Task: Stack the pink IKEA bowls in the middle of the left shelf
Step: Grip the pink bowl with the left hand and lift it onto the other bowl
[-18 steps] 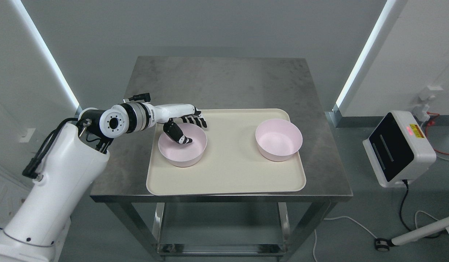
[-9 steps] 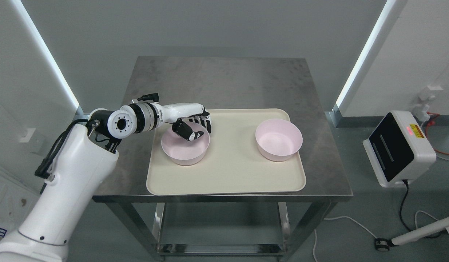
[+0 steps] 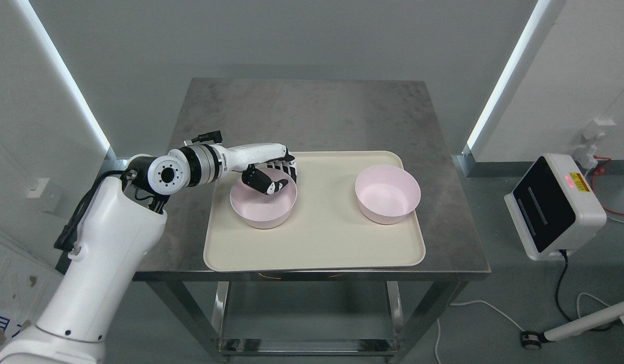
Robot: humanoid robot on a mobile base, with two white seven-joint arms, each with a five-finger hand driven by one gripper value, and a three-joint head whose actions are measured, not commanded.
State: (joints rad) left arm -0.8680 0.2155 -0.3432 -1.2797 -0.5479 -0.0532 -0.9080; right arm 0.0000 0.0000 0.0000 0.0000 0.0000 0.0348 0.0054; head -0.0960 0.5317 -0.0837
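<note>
Since a moment ago, the left hand point(image 3: 272, 178) has carried its pink bowl point(image 3: 263, 203) a little toward the second pink bowl point(image 3: 388, 193). Both sit over the metal surface point(image 3: 312, 116), and below the hand lies a cream tray point(image 3: 314, 242). The hand is clamped on the near bowl's far rim, thumb inside, fingers point(image 3: 286, 167) outside. That bowl looks tipped and may be lifted off the tray. The other bowl rests on the tray, well apart, off past the fingers. Both bowls are empty. The pinch holds only one edge, so the bowl could slip or swing down and bump the tray.
</note>
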